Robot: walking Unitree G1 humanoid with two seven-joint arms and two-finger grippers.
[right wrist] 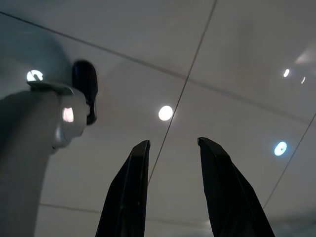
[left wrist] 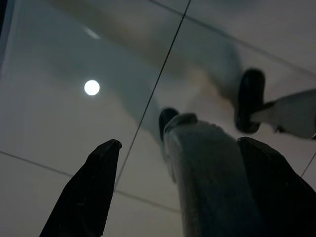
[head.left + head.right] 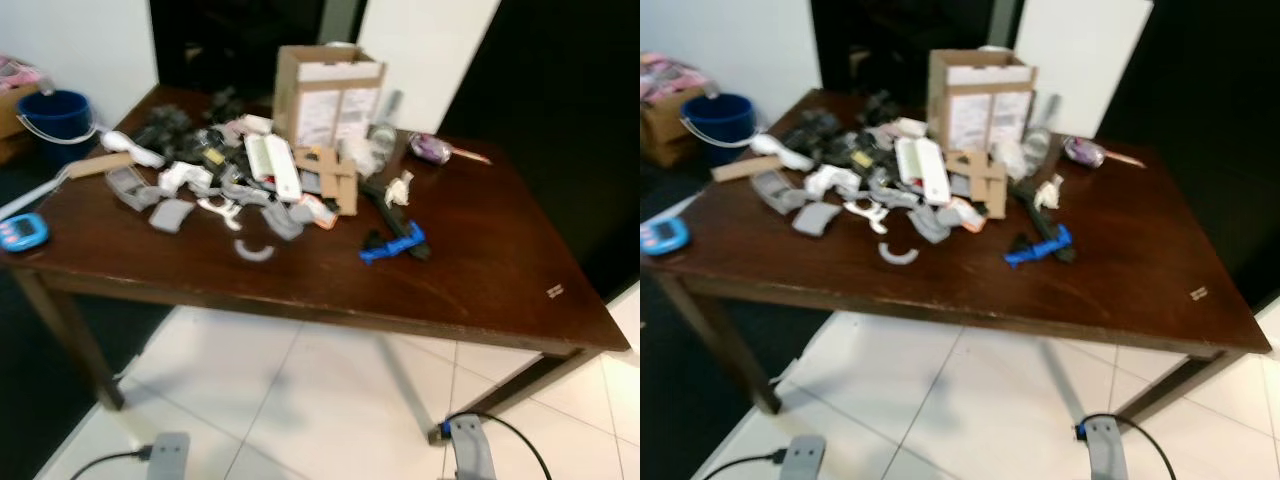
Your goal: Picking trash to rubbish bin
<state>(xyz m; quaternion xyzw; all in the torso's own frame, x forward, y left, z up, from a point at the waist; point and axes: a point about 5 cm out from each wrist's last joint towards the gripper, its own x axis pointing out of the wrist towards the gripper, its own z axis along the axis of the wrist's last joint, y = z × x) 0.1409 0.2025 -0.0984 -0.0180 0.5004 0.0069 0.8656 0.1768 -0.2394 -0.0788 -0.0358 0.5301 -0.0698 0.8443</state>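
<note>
wrist views: left claw (image 2: 177, 187) and right claw (image 1: 185, 187) gape empty over floor tiles (image 1: 237, 64).

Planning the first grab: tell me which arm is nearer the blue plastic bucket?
Left. The blue plastic bucket sits beyond the table's left end; left arm hangs low on that side, right arm opposite.

Table: a dark wooden table (image 3: 480, 280) was seen across the frame's middle, on white floor tiles (image 3: 300, 400).
Upper centre: a cardboard box (image 3: 328, 92) was stood upright.
Left of centre: grey and white scraps (image 3: 215, 185) were heaped.
Centre: a blue piece (image 3: 393, 245) was laid.
Left edge: a blue gadget (image 3: 22, 232) was laid.
</note>
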